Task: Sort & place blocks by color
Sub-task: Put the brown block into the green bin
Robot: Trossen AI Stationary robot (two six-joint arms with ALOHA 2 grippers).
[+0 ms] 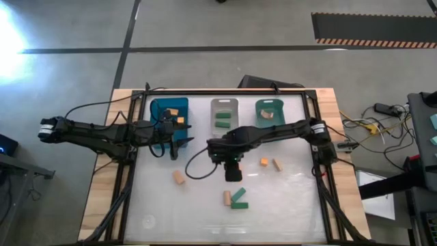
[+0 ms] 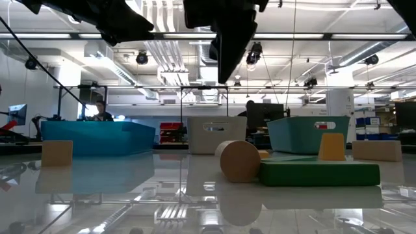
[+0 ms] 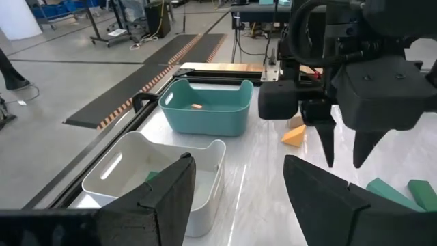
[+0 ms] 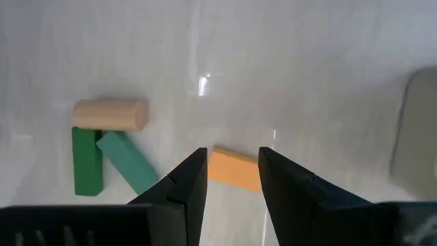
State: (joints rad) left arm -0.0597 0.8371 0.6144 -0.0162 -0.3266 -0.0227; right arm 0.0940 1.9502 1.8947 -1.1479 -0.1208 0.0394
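Observation:
Loose blocks lie flat on the white table: a tan block (image 1: 179,178), a tan cylinder (image 1: 227,198) beside two green bars (image 1: 239,201), an orange block (image 1: 263,162) and a tan block (image 1: 277,165). My right gripper (image 1: 233,171) is open and empty, high above the table in the low view (image 2: 227,52). In the right wrist view (image 4: 232,181) an orange block (image 4: 235,169) shows on the table past its fingertips. My left gripper (image 1: 176,147) is open and empty beside the blue bin (image 1: 161,109); its fingers stand wide apart in the left wrist view (image 3: 239,198).
Three bins stand along the far edge. The blue bin holds orange blocks (image 1: 179,120), the clear bin (image 1: 224,104) holds green blocks (image 1: 223,120), and the teal bin (image 1: 270,104) holds a tan block (image 1: 266,115). A black frame (image 1: 321,171) borders the table. Cables trail from both arms.

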